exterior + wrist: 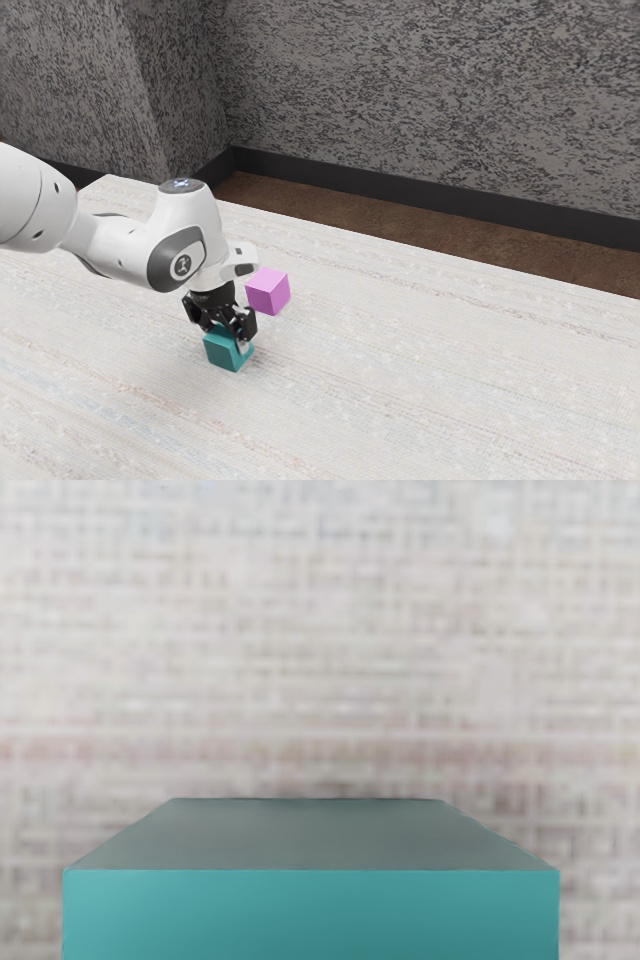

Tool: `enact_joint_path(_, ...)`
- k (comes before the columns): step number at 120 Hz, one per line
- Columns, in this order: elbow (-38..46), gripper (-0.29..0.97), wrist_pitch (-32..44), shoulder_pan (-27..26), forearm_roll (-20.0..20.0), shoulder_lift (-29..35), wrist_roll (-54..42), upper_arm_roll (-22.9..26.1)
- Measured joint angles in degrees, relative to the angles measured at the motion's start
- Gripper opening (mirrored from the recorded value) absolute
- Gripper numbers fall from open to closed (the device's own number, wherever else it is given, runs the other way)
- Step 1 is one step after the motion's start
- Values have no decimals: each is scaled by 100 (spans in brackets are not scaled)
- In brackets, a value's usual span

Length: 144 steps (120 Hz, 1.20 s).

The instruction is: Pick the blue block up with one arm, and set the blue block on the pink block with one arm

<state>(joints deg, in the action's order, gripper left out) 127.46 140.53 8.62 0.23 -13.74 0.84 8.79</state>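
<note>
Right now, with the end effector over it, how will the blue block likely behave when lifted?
The blue block looks like a rigid cube with crisp edges, so it should keep its shape. Flat faces suggest it won't roll. Its smooth, untextured surface could be somewhat slippery.

speckled grey walls (400, 90), brown floor (450, 225), pale table (450, 380)

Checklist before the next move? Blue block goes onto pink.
1. Gripper over blue block: ok.
2. Block gripped: cannot tell.
3. Block off the table: not ok, it looks seated on it.
4. Pink block top free: ok.
5. Pink block apart from blue block: ok.
</note>
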Motion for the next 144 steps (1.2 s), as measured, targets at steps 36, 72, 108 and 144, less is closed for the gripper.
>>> enact_joint_path(36,-1,37,-20,0,32,83,57,-2)
enact_joint_path(72,-921,34,-639,91,103,150,56,-243)
enact_joint_path(108,-2420,34,-1424,142,79,-757,-117,-321)
enact_joint_path(144,-2891,34,-1823,92,81,-970,-286,-241)
